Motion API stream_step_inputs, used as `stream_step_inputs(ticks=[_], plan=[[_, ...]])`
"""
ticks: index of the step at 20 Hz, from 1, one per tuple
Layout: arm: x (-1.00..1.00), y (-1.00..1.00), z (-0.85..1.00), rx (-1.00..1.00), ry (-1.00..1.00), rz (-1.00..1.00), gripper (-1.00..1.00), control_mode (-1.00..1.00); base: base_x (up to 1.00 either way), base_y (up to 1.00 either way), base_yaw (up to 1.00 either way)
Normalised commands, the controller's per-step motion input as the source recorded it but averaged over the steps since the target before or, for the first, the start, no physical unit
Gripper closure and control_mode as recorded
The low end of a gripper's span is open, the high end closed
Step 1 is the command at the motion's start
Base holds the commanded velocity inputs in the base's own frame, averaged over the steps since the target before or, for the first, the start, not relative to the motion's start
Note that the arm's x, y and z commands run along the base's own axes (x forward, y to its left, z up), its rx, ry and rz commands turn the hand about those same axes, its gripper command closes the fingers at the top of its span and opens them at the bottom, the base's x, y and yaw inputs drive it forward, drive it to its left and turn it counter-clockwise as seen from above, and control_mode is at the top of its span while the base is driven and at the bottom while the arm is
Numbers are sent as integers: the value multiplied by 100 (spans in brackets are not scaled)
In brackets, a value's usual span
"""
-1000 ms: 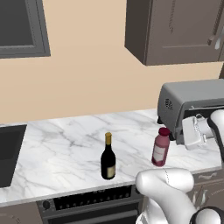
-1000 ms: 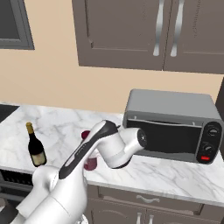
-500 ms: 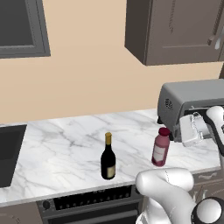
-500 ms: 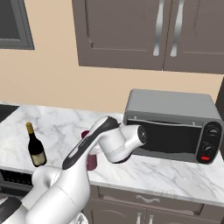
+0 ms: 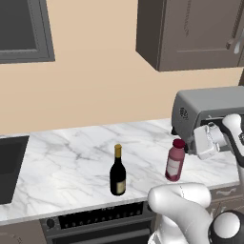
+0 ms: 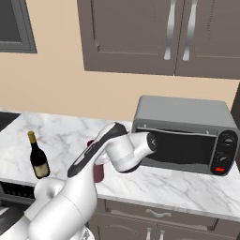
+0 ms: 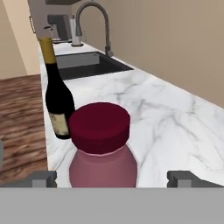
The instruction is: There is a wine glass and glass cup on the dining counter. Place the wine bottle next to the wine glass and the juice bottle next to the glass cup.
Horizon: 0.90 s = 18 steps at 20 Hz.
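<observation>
While the juice bottle stands upright on the marble worktop, the gripper sits level with its upper body, fingers spread wide to either side of it and closed on nothing; in the hand view the two tips show well apart, one on each side of the bottle's shoulder, with its round red cap just above and between them. From the left base view the hand is just right of the juice bottle, in front of the toaster oven, and whether a finger touches the bottle cannot be told. In the right base view the arm's forearm and wrist cover most of the juice bottle, leaving only part of its red cap visible above them and part of its lower body beneath. To the left of the juice bottle, near the worktop's front edge, the wine bottle stands upright and apart from it, its gold top and cream label showing. Farther left along the worktop lies a dark sink with a curved tap. Below the front edge is an oven panel with knobs, and dark cabinets hang on the wall above
</observation>
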Motion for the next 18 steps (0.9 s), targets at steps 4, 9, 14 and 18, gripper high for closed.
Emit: stream_step_inputs(ticks=[4, 9, 14, 18], plan=[[0, 19, -5, 0, 7, 0, -100, -100, 0, 0, 0], [0, 18, -3, 0, 5, 0, -100, -100, 0, 0, 0], [0, 17, -4, 0, 6, 0, -100, -100, 0, 0, 0], [0, 9, 0, 2, 8, 0, -100, -100, 0, 0, 0]])
